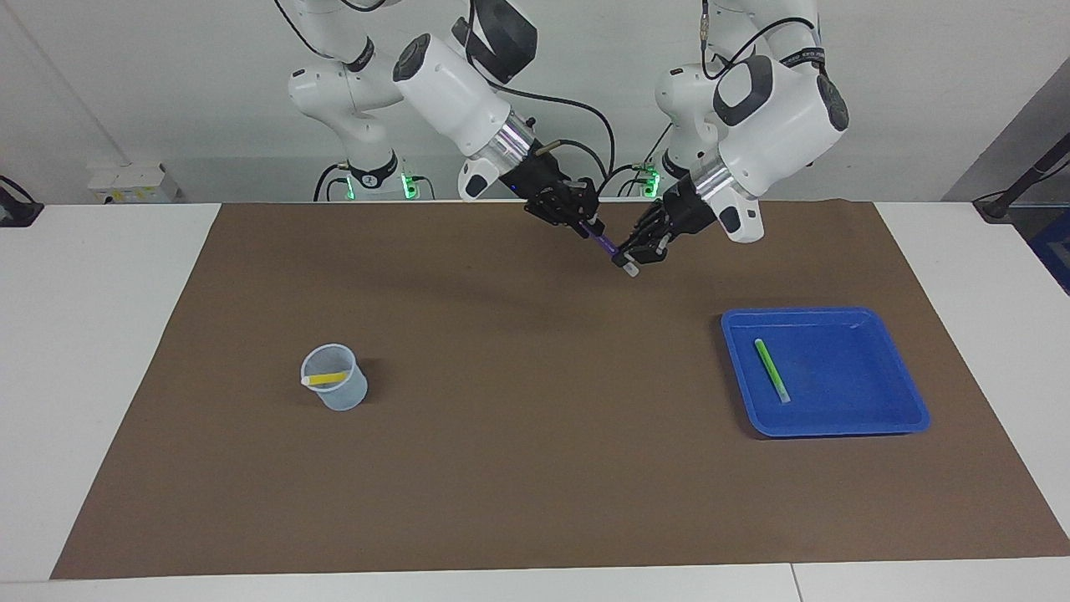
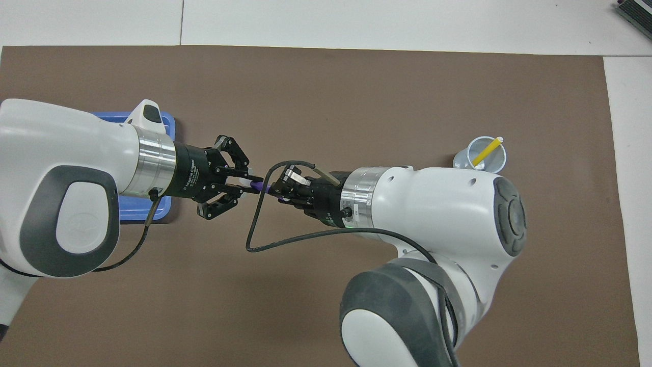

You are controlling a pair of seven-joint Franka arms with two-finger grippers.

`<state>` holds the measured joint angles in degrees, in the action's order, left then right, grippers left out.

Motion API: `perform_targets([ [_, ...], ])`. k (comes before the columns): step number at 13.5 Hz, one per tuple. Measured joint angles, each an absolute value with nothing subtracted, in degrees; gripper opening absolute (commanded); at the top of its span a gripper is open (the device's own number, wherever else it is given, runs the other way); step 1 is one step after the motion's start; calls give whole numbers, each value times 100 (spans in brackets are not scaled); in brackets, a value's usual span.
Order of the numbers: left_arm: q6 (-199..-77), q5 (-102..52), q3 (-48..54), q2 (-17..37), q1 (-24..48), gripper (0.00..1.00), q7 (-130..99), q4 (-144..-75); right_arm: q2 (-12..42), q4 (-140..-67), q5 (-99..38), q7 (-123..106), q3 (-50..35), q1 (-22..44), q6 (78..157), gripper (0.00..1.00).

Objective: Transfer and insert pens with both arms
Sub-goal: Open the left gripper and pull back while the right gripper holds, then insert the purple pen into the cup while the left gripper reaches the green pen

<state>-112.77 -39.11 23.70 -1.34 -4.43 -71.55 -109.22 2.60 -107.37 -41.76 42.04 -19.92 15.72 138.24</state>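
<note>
Left hand (image 1: pixel 633 257) | clamps slim purple pen | right hand (image 1: pixel 590 227) | still closing on it

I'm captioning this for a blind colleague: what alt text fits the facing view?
Two white robot arms meet in mid-air over a brown mat, the left hand shut on one slim purple pen, the right hand still closing on it. A yellow pen leans in a clear cup; a light green pen lies in a blue tray.
</note>
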Motion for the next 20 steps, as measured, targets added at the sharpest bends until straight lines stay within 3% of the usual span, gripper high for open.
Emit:
perform_targets([
  [4, -11277, -3917, 2365, -138, -443, 0, -7155, -10929, 261, -10740, -4176, 4204, -1992, 1577, 13831, 0],
  [6, -11277, -3919, 2363, -138, -443, 77, -7156, -10929, 262, -10739, -4176, 4204, -1992, 1577, 13832, 0],
  [7, -11277, -3918, 2361, -138, -443, 100, -7155, -10929, 262, -10740, -4176, 4204, -1991, 1577, 13834, 0],
  [12, -11299, -3913, 2297, -220, -474, 100, -7080, -10900, 272, -10745, -4169, 3736, -1985, 1568, 13754, 0],
  [20, -10776, -2226, 2263, -417, -703, 100, -5893, -10907, 271, -10624, -2381, 401, -1892, 705, 12293, 0],
])
